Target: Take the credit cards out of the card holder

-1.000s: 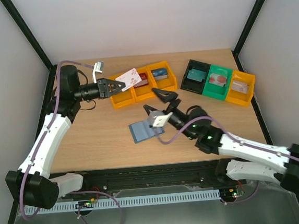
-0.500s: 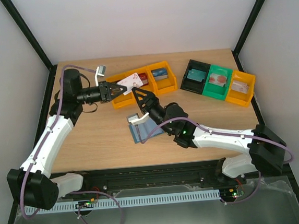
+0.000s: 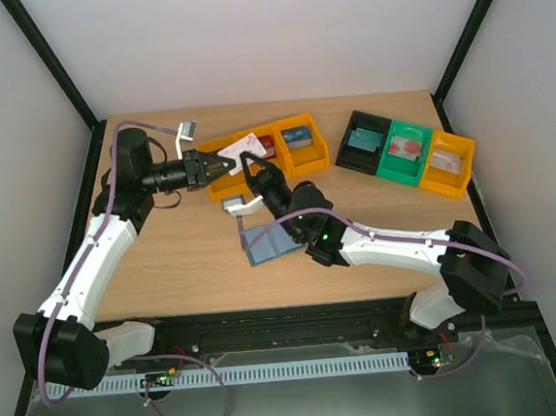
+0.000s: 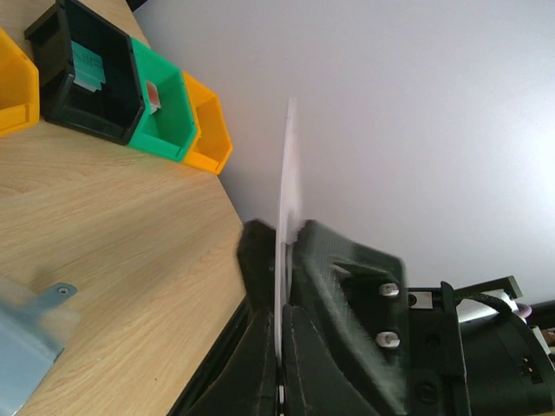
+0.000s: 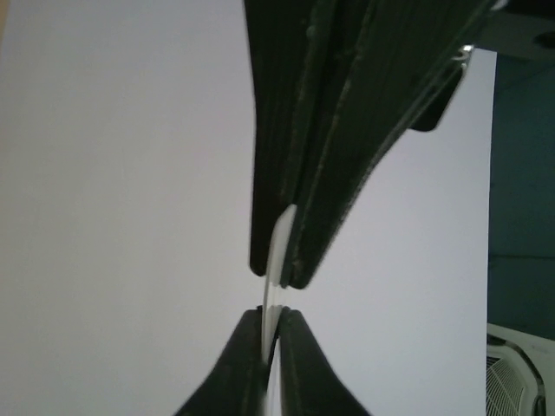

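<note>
On the wooden table (image 3: 180, 260) the card holder (image 3: 265, 245) lies open and flat. Over the yellow bins (image 3: 225, 186) the left gripper (image 3: 223, 160) pinches a red-and-white credit card (image 3: 244, 148). Both wrist views show the right gripper (image 3: 253, 163) clamped on it too.

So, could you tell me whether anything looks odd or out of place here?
One thing: a credit card is pinched in mid-air by the left fingers and right fingers at once, which looks like a handover. The card holder lies unheld on the table.
</note>
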`<state>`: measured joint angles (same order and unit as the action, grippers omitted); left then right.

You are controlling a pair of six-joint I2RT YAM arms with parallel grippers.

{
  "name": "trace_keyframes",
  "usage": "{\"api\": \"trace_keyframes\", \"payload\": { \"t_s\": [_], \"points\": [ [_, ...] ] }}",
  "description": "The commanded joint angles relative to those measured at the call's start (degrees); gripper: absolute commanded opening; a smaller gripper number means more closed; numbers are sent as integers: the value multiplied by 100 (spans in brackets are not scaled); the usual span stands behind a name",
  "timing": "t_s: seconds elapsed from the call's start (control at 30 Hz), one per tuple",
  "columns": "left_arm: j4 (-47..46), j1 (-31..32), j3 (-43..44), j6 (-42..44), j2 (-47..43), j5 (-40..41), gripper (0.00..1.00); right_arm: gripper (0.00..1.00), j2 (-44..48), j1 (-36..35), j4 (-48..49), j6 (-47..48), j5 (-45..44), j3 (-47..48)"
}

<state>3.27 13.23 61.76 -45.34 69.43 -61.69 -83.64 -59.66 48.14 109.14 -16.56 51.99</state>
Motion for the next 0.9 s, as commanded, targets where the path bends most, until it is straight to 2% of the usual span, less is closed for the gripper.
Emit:
{"api": "trace_keyframes", "payload": {
  "t_s": [0.0,0.1,0.13,0.23,0.27,0.33,0.37,0.47,0.57,0.7,0.8,0.87],
  "points": [
    [-107,39,-32,-51,-113,-163,2,2,-53,-28,328,102,-299,214],
    [-98,39,-32,55,-114,-178,3,2,55,-21,193,-124,-289,163],
    [-81,33,-20,137,-114,-211,12,2,122,-27,41,-303,-325,174],
    [185,-7,77,664,-127,-132,94,2,418,55,-1223,-1211,-505,410],
    [404,-40,163,994,-122,-33,99,2,525,159,-1962,-1659,-552,613],
    [1032,-96,368,1953,-104,409,99,1,683,538,-3697,-2745,-438,1148],
    [1388,-101,486,2580,-79,785,100,2,753,973,-4429,-3235,-207,1389],
    [2063,-111,640,3956,7,2141,99,2,1132,2297,-5623,-3912,685,1418],
    [2245,-258,554,4789,125,2918,99,2,1643,3649,-5685,-3721,1315,813],
    [2089,-552,246,5485,301,3214,99,1,1959,5292,-5022,-3681,1878,73],
    [1842,-773,71,5598,473,3172,99,2,1662,6502,-4607,-4002,2420,49],
    [1862,-840,100,5670,633,3136,100,2,1175,7150,-4706,-3970,2540,179]
  ]
}}
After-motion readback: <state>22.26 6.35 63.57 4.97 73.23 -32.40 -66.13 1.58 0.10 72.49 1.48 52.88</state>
